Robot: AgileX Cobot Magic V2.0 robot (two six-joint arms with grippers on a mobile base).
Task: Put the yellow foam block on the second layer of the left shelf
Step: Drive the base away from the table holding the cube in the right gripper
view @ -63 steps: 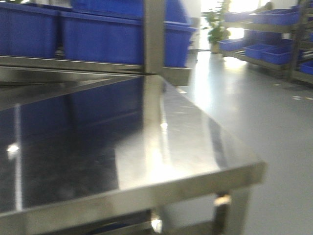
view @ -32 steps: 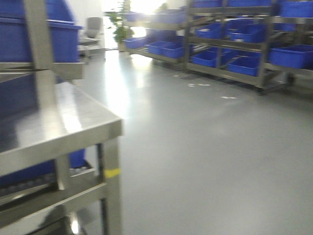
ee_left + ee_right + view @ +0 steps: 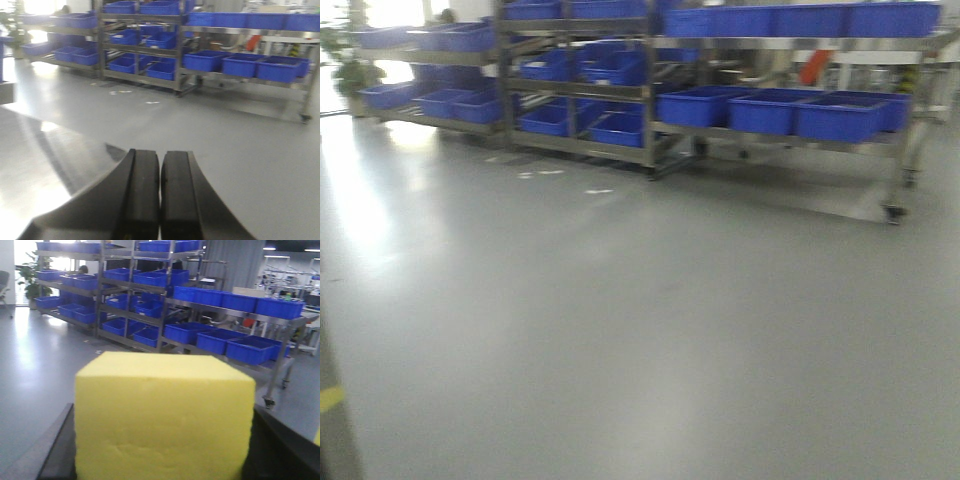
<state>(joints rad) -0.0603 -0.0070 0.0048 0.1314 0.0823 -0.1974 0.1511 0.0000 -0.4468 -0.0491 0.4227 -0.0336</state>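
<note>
Between the right pincer's fingers, the yellow foam block sits clamped; the left pincer is pressed closed.

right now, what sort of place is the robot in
Probably a warehouse or factory stockroom: long stainless-steel shelving racks carry rows of blue plastic bins, and the smooth grey floor is wide and open. The right gripper holds a bright yellow foam block.
</note>
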